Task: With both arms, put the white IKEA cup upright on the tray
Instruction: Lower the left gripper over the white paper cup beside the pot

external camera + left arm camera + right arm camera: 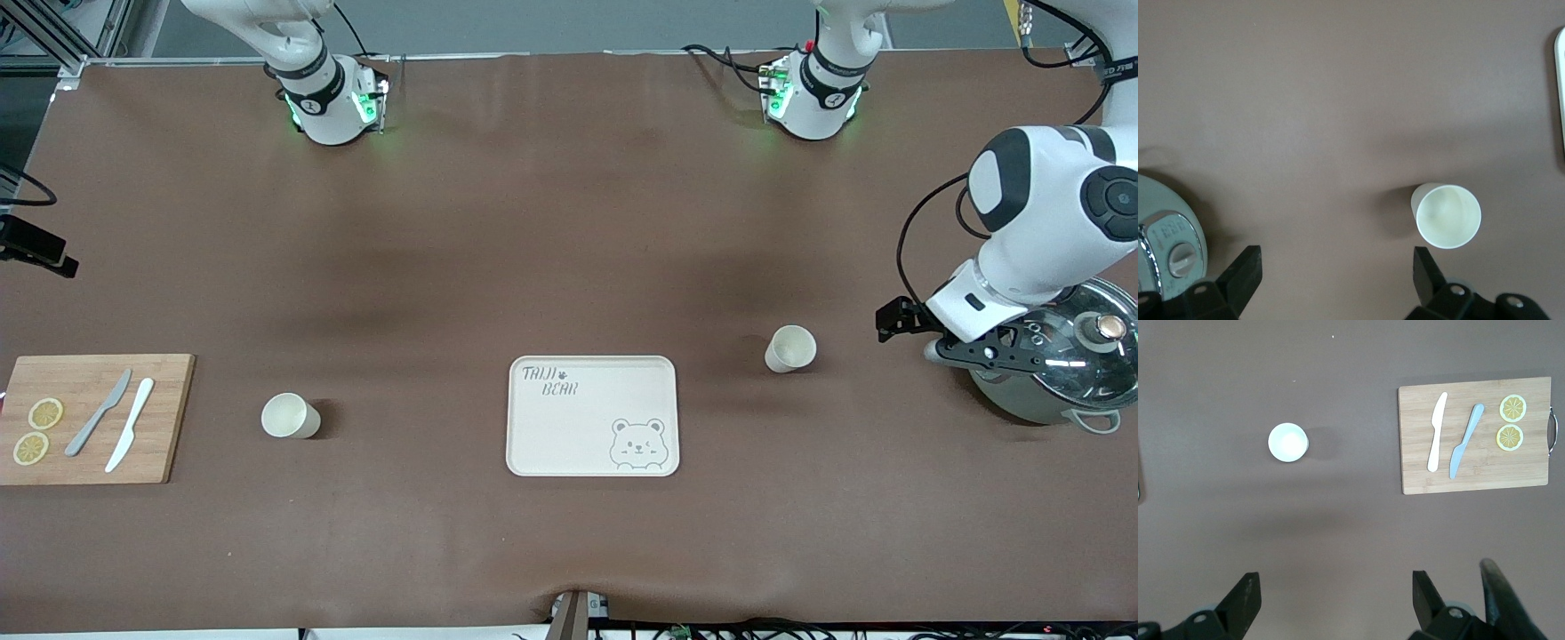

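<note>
Two white cups stand upright on the brown table. One cup (790, 348) is toward the left arm's end and also shows in the left wrist view (1448, 216). The other cup (290, 415) is toward the right arm's end and also shows in the right wrist view (1288, 442). The cream tray (591, 416) with the bear drawing lies between them, empty. My left gripper (896, 318) is open and empty in its wrist view (1336, 280), over bare table between the first cup and a pot. My right gripper (1335, 600) is open and empty, high over bare table, and only partly in the front view.
A steel pot with a glass lid (1071, 360) stands at the left arm's end, under the left wrist. A wooden cutting board (93, 418) with two knives and two lemon slices lies at the right arm's end.
</note>
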`<move>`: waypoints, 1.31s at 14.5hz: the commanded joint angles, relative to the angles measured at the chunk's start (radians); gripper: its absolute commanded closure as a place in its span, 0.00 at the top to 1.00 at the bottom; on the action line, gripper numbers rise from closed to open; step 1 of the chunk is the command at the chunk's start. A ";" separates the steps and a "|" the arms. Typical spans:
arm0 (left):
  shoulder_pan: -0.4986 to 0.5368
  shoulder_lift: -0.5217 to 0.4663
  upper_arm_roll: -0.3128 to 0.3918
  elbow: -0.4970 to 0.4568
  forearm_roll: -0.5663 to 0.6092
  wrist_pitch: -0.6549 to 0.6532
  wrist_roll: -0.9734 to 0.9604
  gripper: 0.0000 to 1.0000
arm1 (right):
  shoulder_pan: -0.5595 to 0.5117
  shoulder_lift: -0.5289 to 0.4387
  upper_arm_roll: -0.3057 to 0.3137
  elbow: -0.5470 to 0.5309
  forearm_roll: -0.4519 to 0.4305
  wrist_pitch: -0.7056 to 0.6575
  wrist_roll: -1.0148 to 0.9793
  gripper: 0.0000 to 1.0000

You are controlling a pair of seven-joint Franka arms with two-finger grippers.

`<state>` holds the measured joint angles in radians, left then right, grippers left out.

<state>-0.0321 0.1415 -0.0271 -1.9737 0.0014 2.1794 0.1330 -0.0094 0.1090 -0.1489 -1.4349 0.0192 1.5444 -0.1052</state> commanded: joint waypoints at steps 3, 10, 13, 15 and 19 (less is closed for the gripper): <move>-0.006 -0.034 -0.013 -0.140 -0.029 0.146 -0.016 1.00 | 0.000 0.001 0.005 0.007 0.001 -0.001 0.013 1.00; -0.009 0.042 -0.120 -0.217 -0.029 0.339 -0.180 1.00 | 0.000 0.003 0.006 0.007 0.001 -0.003 0.013 1.00; -0.012 0.082 -0.129 -0.215 -0.029 0.393 -0.202 1.00 | 0.000 0.003 0.006 0.007 0.001 -0.006 0.013 1.00; -0.012 0.121 -0.129 -0.217 -0.029 0.445 -0.208 1.00 | -0.001 0.003 0.006 0.007 0.001 -0.003 0.013 1.00; -0.005 0.144 -0.129 -0.235 -0.026 0.482 -0.216 1.00 | 0.003 0.003 0.005 0.005 -0.002 -0.013 0.012 1.00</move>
<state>-0.0444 0.2888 -0.1511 -2.1888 -0.0053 2.6361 -0.0798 -0.0090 0.1105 -0.1464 -1.4349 0.0192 1.5411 -0.1053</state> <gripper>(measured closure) 0.000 0.000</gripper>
